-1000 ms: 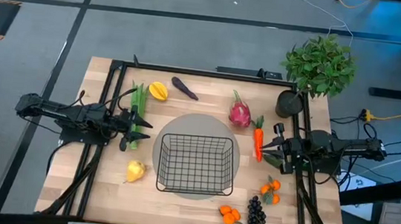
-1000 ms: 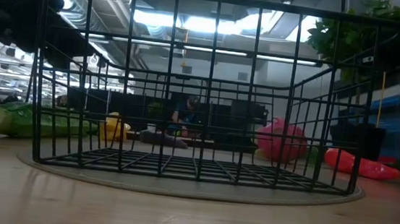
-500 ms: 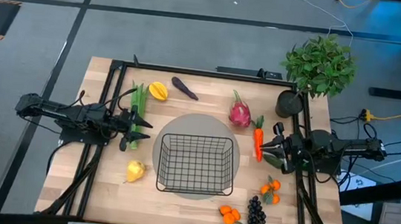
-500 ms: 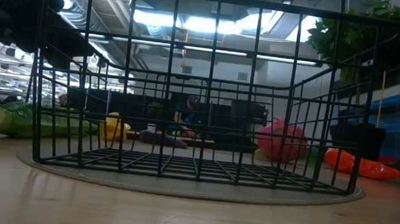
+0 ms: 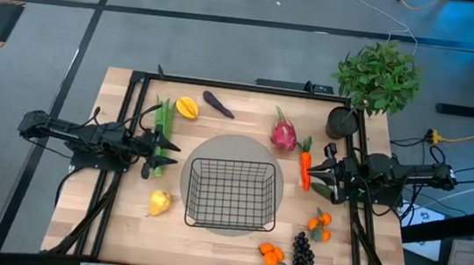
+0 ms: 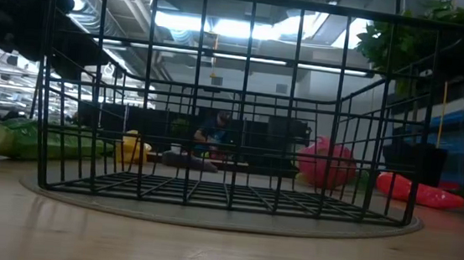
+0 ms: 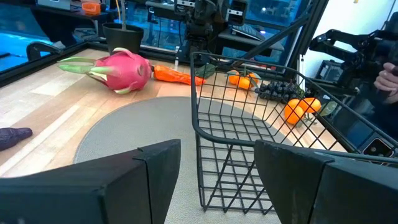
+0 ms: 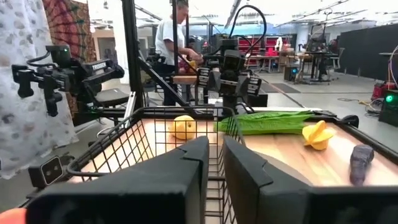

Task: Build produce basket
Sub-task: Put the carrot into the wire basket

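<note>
The black wire basket (image 5: 232, 194) stands on a round grey mat (image 5: 240, 143) at the table's middle. Produce lies around it on the wood: green stalks (image 5: 163, 120), two yellow fruits (image 5: 187, 107) (image 5: 160, 202), an eggplant (image 5: 218, 104), a pink dragon fruit (image 5: 283, 135), a carrot (image 5: 305, 168), oranges (image 5: 321, 223) (image 5: 273, 255) and grapes (image 5: 304, 252). My left gripper (image 5: 157, 155) is left of the basket, pointing level at it, half open. My right gripper (image 5: 323, 170) is beside the carrot, pointing level at the basket (image 8: 143, 137), with a narrow empty gap (image 8: 216, 155).
A leafy potted plant (image 5: 375, 76) stands at the table's far right corner. Black frame rails (image 5: 242, 85) run along the far edge and both sides. A person (image 8: 171, 37) works in the room beyond the table's left side.
My right gripper has rolled a little about the line it points along, staying in place. Nothing on the table has moved.
</note>
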Tool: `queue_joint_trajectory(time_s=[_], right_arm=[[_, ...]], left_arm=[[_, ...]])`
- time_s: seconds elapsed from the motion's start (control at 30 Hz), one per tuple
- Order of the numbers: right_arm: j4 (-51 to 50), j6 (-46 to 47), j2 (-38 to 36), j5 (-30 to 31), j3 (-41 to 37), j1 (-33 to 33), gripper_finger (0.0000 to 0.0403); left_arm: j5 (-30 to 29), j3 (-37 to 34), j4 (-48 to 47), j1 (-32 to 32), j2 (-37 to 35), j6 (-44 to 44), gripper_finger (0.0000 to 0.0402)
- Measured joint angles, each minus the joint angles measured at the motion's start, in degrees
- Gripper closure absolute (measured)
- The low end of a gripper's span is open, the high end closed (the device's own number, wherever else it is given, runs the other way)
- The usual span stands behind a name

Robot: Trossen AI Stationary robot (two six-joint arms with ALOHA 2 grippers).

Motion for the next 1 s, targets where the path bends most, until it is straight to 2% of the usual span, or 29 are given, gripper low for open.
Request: queue_joint_trajectory(time_s=[0.1,0.6,1.0], right_arm=[[0.74,-1.17,0.0,2.07,0.0,0.0,0.0352],[0.83,-9.95,0.0,20.42,0.0,0.0,0.0352],[0.83,-10.95,0.0,21.74,0.0,0.01,0.0352]], left_arm=[[-0.02,-0.01,0.0,0.01,0.0,-0.01,0.0207],[0.01,0.0,0.0,0.02,0.02,0.0,0.0207],[-0.01,0.0,0.0,0.0,0.0,0.0,0.0207]])
